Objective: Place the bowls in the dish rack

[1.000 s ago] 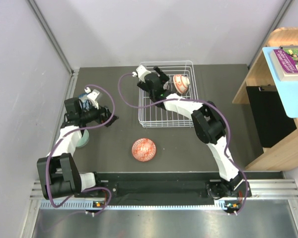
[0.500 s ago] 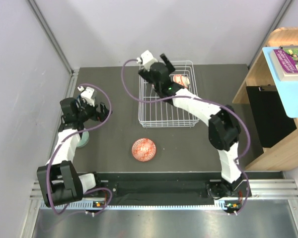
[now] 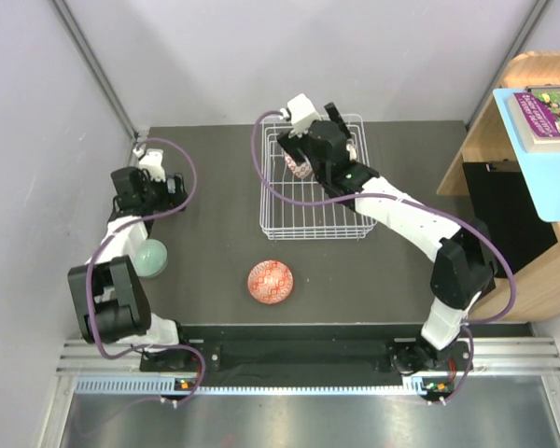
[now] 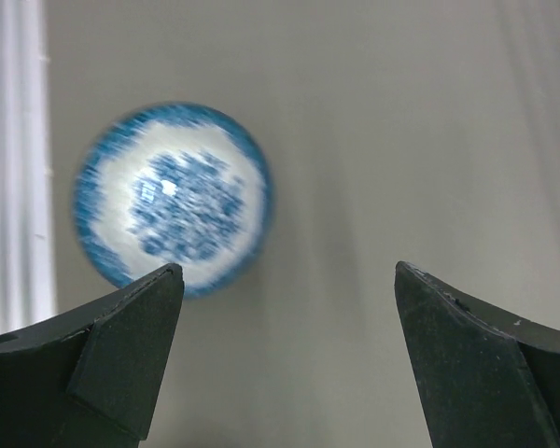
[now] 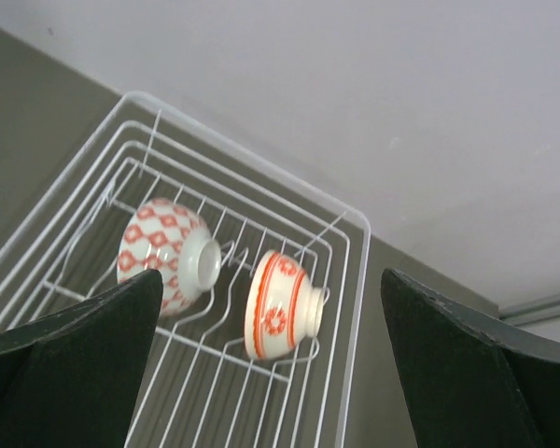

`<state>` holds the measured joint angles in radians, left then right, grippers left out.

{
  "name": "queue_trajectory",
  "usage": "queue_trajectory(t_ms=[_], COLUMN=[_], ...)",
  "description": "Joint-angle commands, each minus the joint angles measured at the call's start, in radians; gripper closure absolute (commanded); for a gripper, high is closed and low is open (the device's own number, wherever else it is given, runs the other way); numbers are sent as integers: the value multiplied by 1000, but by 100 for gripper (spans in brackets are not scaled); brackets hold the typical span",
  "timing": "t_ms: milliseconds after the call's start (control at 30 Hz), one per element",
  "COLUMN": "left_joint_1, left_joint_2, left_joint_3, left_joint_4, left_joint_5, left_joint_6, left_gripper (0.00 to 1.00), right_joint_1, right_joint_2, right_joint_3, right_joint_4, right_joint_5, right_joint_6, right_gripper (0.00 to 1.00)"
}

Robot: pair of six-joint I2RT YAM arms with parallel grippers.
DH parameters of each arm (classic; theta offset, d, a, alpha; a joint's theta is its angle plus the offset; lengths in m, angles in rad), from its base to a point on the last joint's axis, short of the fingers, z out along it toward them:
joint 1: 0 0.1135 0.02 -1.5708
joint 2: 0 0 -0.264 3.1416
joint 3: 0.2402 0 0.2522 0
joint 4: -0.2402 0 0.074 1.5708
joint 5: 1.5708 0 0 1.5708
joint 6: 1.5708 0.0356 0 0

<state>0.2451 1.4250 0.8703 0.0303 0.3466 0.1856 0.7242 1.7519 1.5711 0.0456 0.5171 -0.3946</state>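
The open, empty left claw (image 4: 289, 280) hangs over the blue-and-white bowl (image 4: 173, 198) on the counter (image 4: 401, 140), which through blur seems left of centre, while the open right claw (image 5: 272, 280) hovers above the rack (image 5: 215, 373) holding two red-patterned bowls (image 5: 163, 252).

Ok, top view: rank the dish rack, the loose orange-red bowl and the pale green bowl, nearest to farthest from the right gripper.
1. dish rack, at the back, under the right gripper.
2. orange-red bowl, loose in front of the rack, centre.
3. pale green bowl, far left side.
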Motion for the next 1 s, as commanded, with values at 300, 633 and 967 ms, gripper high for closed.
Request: queue_trajectory(t_ms=[300,633,967], left_joint_1=[75,151,154], left_joint_2=[204,385,503], left_joint_3=[213,288,363], left_joint_4=[43,13,-26], left_joint_5=[-175,-140,-84], left_joint_6=[-17,15,28], left_gripper=[1,7,45], right_joint_1=[-14,-28,-31], right_joint_2=[-152,-169,-157], right_joint_3=[-164,-178,-166], right_joint_4=[-33,-44,-70], right_joint_5=[-38,-69,-84], right_joint_6=[88,131,158], right_gripper=[0,0,0])
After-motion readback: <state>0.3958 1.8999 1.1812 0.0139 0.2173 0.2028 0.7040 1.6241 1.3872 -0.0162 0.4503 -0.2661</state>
